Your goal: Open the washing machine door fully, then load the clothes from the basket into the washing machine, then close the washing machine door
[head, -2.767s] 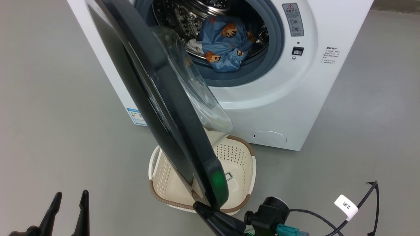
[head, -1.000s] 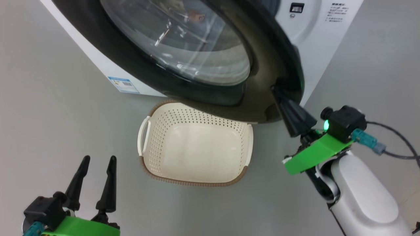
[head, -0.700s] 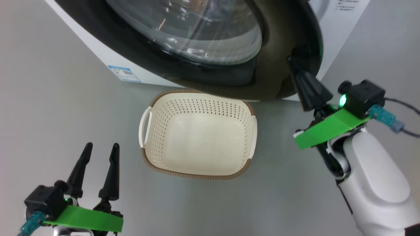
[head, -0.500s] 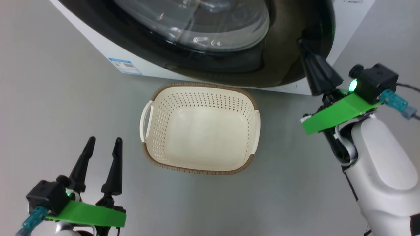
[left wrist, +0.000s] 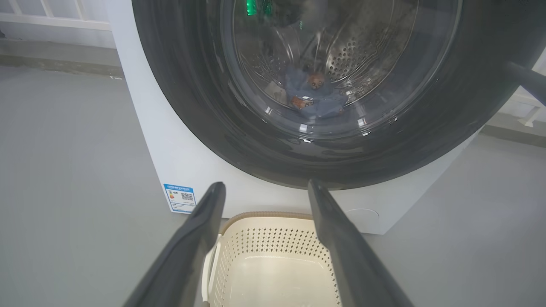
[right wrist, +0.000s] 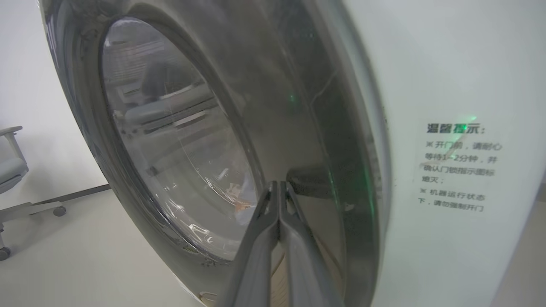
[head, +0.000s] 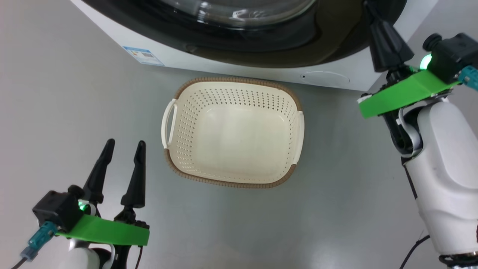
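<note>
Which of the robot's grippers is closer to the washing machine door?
The right. The right gripper, shut, points right at the door's edge. The left gripper, open, hangs over the floor beside the basket, well short of the door.

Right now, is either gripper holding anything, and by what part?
Nothing is held: left gripper open, right gripper shut, tips at the washing machine door.
</note>
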